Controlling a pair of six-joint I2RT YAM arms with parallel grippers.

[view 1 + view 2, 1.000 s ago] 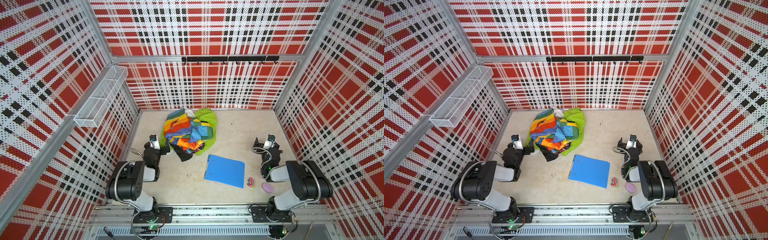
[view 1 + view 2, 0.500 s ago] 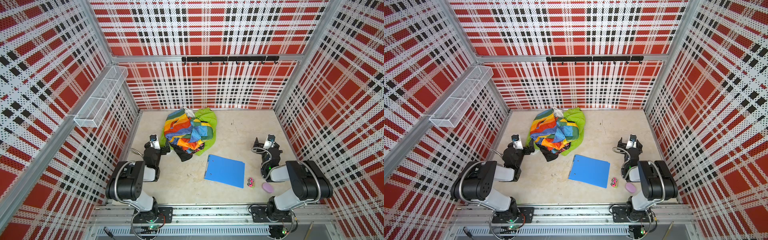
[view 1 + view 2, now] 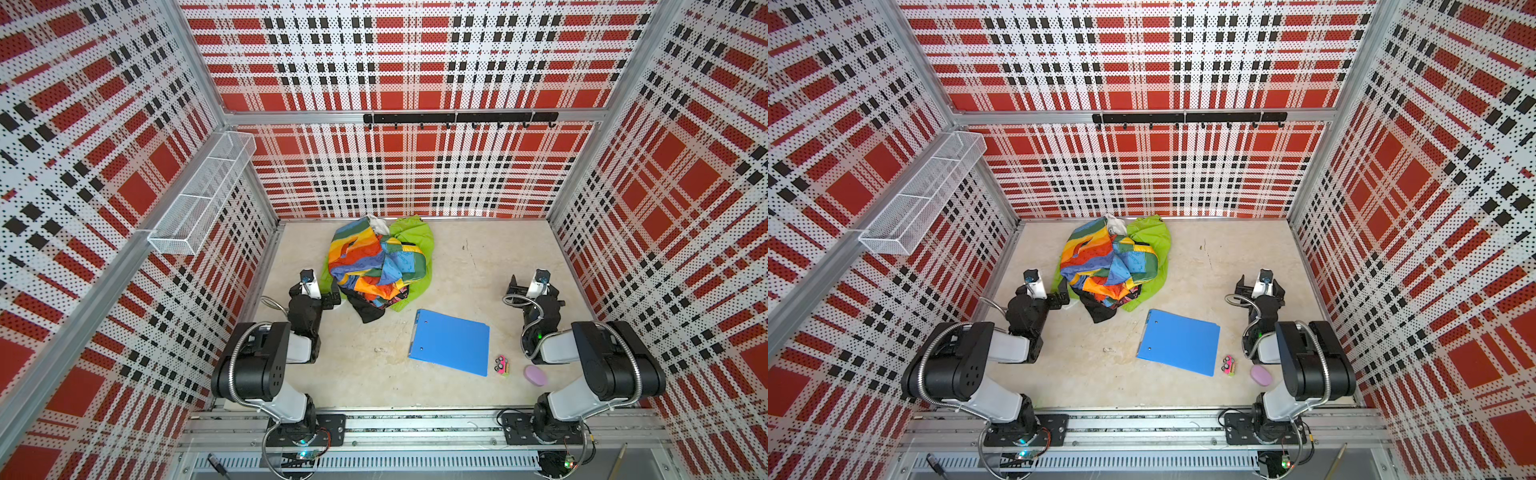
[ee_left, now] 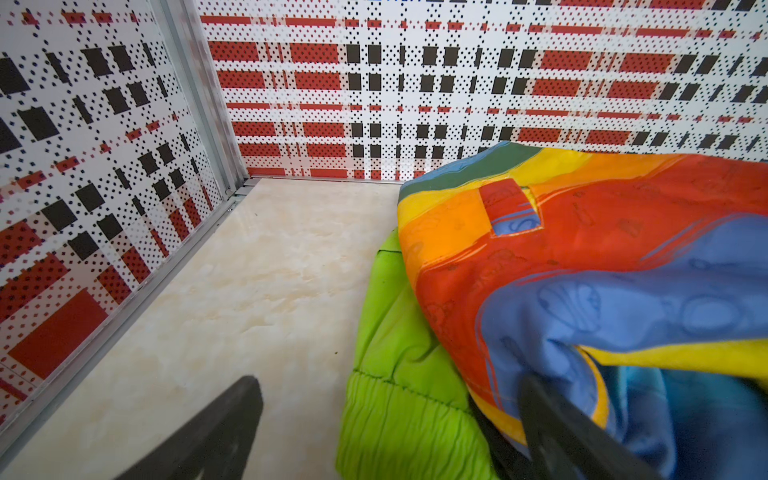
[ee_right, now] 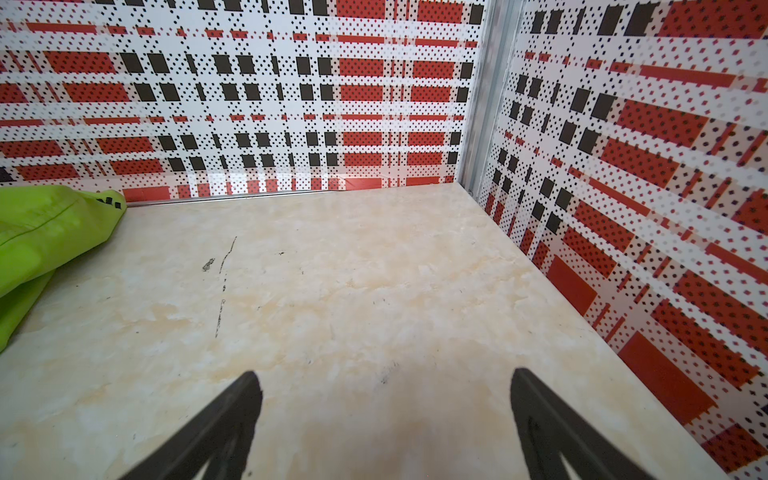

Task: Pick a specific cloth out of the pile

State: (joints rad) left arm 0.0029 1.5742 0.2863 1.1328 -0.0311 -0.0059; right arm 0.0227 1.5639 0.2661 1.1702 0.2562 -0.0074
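Nearness is deciding this move, and we are reading it in favour of the left arm. The left pincer (image 4: 390,395) is standing spread wide, gripping nothing, at the near-left edge of the pile (image 3: 374,266). In the left wrist view the ribbed hem of the cloth (image 4: 395,374) is lying just ahead of the open jaws, between them, while one finger (image 4: 548,419) seems to be touching the fold where the rainbow patchwork cloth (image 4: 582,249) is draping over the green.

In both top views we are seeing the cloth wrapping under the heap: a broad lime band is running along the pile's right side, from the back wall towards the blue folder (image 3: 451,343), and only a thin sliver is showing on the left, beside the left pincer. The black garment (image 3: 365,309) is spilling out at the near edge.

The right pincer (image 5: 384,384) is also gaping empty, sitting well apart from the pile with bare counter (image 3: 498,257) between; its wrist view is catching only a corner of green.

So we are judging that the coming grasp is turning on that hem: the left pincer is going to have to close on green alone, low and clear of the rainbow fold, or it is risking a pinch of both layers.
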